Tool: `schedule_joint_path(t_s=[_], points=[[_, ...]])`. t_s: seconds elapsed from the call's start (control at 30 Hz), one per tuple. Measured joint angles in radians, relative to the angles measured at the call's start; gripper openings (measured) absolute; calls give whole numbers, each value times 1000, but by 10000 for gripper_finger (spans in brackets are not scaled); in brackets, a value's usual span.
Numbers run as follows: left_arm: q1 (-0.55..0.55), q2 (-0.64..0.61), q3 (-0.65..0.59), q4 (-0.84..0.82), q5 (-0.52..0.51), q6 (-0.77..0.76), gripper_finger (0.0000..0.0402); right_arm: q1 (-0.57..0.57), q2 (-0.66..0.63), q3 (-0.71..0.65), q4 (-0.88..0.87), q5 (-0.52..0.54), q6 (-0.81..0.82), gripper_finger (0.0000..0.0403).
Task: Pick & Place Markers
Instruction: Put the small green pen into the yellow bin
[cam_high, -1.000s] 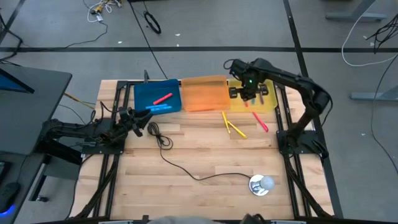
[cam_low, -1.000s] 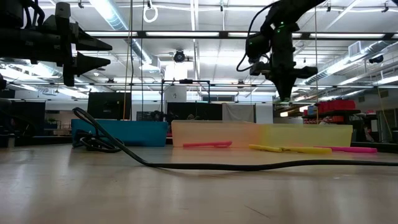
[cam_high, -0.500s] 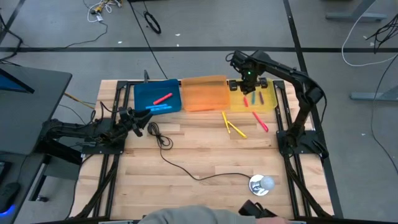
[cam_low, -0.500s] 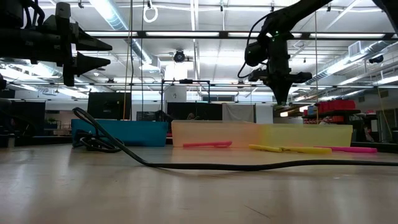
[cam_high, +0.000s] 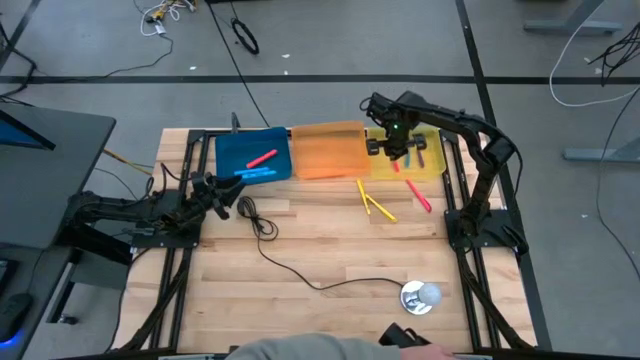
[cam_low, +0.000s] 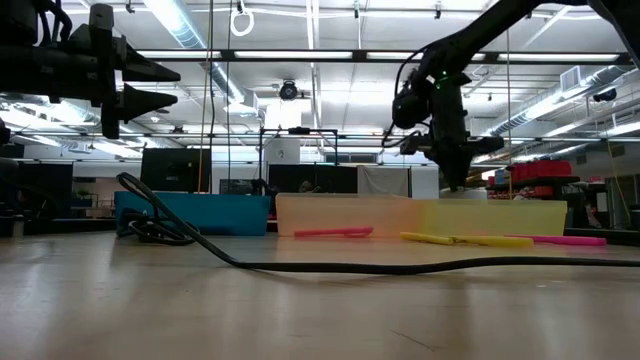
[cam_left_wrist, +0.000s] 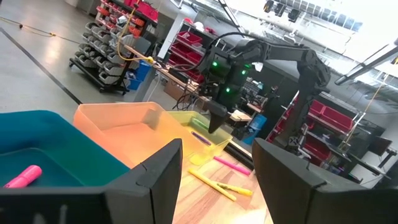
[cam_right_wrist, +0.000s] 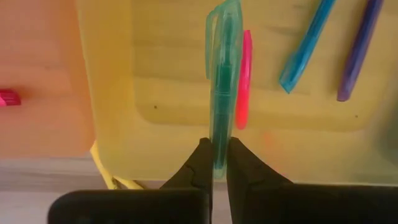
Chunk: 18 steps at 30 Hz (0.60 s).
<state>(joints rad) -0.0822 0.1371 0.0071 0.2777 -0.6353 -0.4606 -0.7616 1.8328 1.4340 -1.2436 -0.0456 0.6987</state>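
Shut tight go the fingers of the right gripper (cam_right_wrist: 214, 163), pinching a green marker (cam_right_wrist: 222, 81) by its end. That gripper hangs over the yellow tray (cam_high: 432, 166) at the back of the table (cam_high: 330, 250), on the right side. From the right wrist view, the green marker sticks straight out over the tray. Under it in the tray lie a pink marker (cam_right_wrist: 242, 78), a blue marker (cam_right_wrist: 308, 46) and a purple marker (cam_right_wrist: 357, 53).

On the left, the left gripper (cam_left_wrist: 217, 177) waits near the blue tray (cam_high: 235, 152). Its fingers stand partly apart and hold nothing.

An orange tray (cam_high: 328, 152) sits between the blue tray and the yellow one. Inside the blue tray rest a red marker (cam_high: 262, 158) and 2 more blue markers (cam_high: 258, 174).

2 yellow markers (cam_high: 374, 204) lie on the wood just in front of the trays, and 1 more pink marker (cam_high: 419, 197) lies beside them.

A black cable (cam_high: 300, 270) runs across the table to a round silver thing (cam_high: 419, 296) near the front edge
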Motion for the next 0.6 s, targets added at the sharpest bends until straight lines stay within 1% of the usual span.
schedule_joint_path(t_s=[0.1,0.27,0.6], points=[[0,0,0,0,-19,0,200,3,2,-24,30,0,10,13],[0,0,0,0,-32,0,200,4,39,-27,66,-19,12,13],[0,0,0,0,-45,0,200,4,158,-27,71,-50,-35,14]])
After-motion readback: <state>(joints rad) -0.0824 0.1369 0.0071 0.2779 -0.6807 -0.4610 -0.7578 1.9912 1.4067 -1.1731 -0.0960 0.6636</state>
